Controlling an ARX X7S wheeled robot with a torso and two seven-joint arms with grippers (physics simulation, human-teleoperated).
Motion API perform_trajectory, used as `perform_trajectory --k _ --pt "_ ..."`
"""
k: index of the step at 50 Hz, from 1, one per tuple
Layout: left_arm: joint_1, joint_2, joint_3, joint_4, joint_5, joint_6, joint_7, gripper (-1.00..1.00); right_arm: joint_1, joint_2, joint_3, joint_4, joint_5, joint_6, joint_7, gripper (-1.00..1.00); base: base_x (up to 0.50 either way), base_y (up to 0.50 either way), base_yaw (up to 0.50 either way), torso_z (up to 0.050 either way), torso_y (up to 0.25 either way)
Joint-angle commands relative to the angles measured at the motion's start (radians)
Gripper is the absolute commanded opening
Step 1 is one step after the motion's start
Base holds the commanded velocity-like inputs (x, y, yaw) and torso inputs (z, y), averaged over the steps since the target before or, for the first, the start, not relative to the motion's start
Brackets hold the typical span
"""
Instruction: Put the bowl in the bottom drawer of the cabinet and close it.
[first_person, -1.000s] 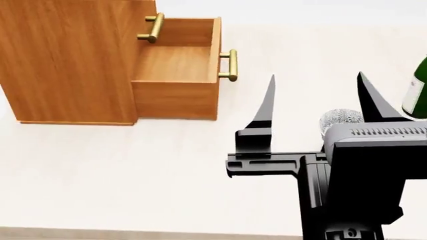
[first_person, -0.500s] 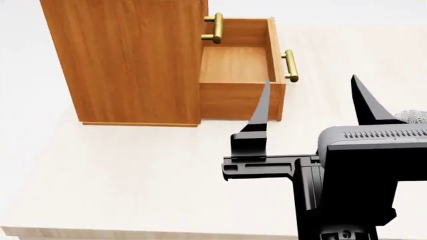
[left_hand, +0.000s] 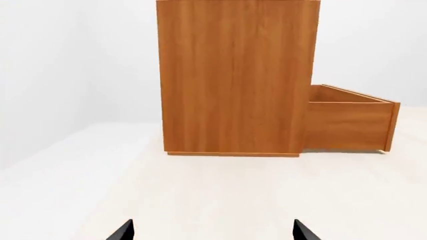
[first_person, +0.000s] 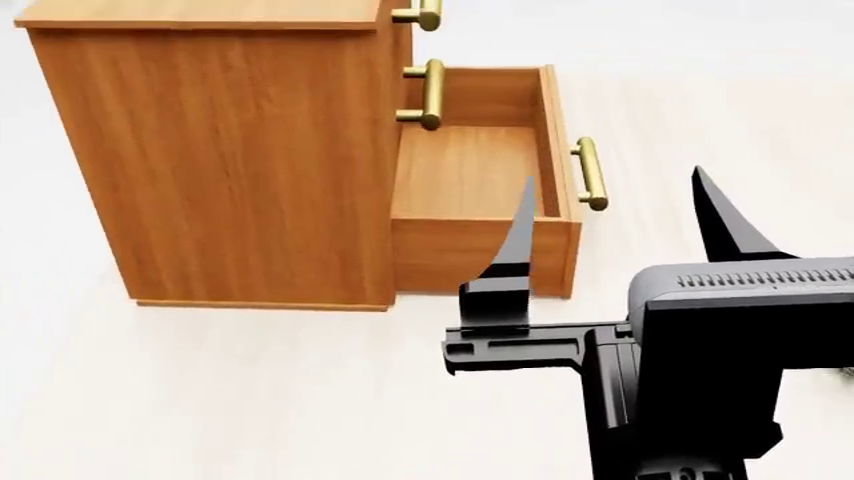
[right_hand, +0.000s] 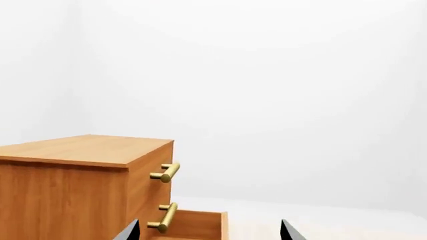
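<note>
Honey-brown bottom drawer (first_person: 467, 170) stands open, bowl unseen; likely light, brittle, best gripped at rim; right hand (first_person: 611, 235) spread, empty.

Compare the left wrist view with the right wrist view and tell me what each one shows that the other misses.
Only the left wrist view shows the cabinet's plain side down to the tabletop, with the bottom drawer sticking out, seen from the side. Only the right wrist view shows the cabinet's top surface and two brass handles. Both show the cabinet, the open drawer and an open gripper's fingertips; neither shows the bowl.
</note>
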Motion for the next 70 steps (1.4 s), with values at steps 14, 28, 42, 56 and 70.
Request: perform_trajectory --k 14,28,42,56,70 --pt "-0.001 -0.013 0.013 -0.002 -0.006 0.008 -0.015 1.00 -0.009 0.012 -0.002 0.024 0.009 -0.030 0.009 1.00 0.50 0.00 0.00 0.000 0.000" --pt "0.002 -0.021 0.021 0.002 -0.008 0.017 -0.022 1.00 -0.012 0.018 -0.011 0.065 0.007 -0.058 0.012 1.00 0.50 0.03 0.00 0.000 0.000" --pt "0.001 -0.028 0.028 0.001 -0.005 0.017 -0.032 1.00 -0.005 0.016 0.001 0.084 0.021 -0.063 0.019 1.00 0.29 0.01 0.00 0.000 0.001" --pt "-0.004 -0.034 0.035 -0.003 -0.008 0.020 -0.039 1.00 -0.011 0.018 -0.005 0.185 0.018 -0.138 0.004 1.00 0.50 0.00 0.00 0.000 0.000" --pt "-0.005 -0.040 0.040 -0.013 -0.014 0.030 -0.044 1.00 0.154 0.018 0.005 0.442 0.057 -0.034 -0.017 1.00 0.14 0.00 0.00 0.000 0.000"
